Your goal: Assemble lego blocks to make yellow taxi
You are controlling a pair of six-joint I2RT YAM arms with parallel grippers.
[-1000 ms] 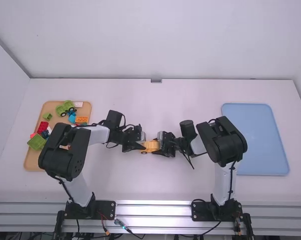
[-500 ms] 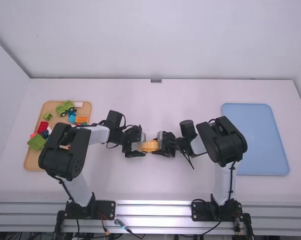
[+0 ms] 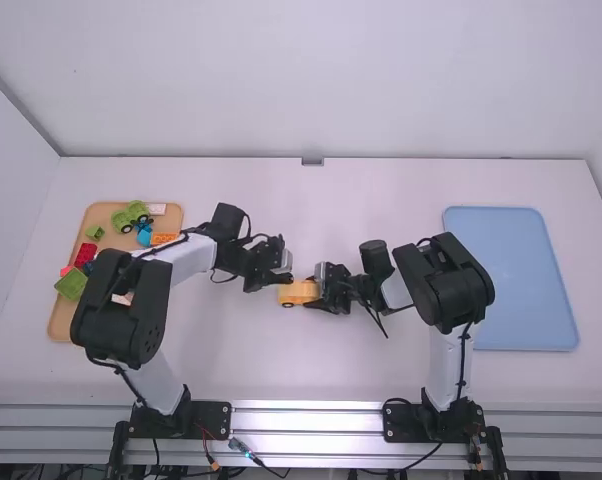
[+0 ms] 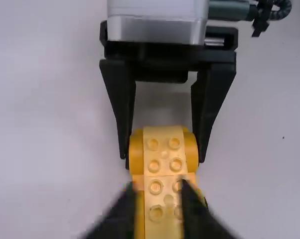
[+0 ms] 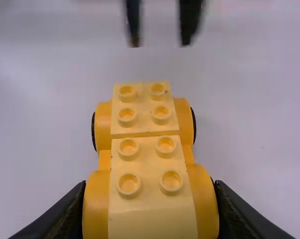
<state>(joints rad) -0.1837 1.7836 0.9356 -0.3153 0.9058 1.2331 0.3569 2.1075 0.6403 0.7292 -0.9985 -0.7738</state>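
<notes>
Space is growing between my left pincer [image 5: 160, 43] and the yellow taxi [image 5: 152, 219], which is lying in the middle of the high view. One second ago this pincer was reaching to the left end of the taxi; now its fingers are closing a little, and it is drawing back a little toward the upper left of that frame. In the right wrist view I am seeing its two fingers standing apart at the top, with nothing between them. My right pincer [image 4: 163, 162] is not changing its place: it is gripping the other end of the taxi, one finger pressing on each rounded side.

For the task, I am judging that the left one is finishing a push or an alignment of the pieces, and the right one is serving as the clamp. The studded tops [image 5: 161, 114] are sitting in one line, one behind the other, so the body is looking almost complete to me. Whether a roof piece is still missing, I am not able to tell.

At the left of the high view the brown tray [image 3: 61, 325] is holding loose pieces of other colours, and the blue tray [image 3: 511, 280] is lying at the right, perhaps waiting for the finished car.
</notes>
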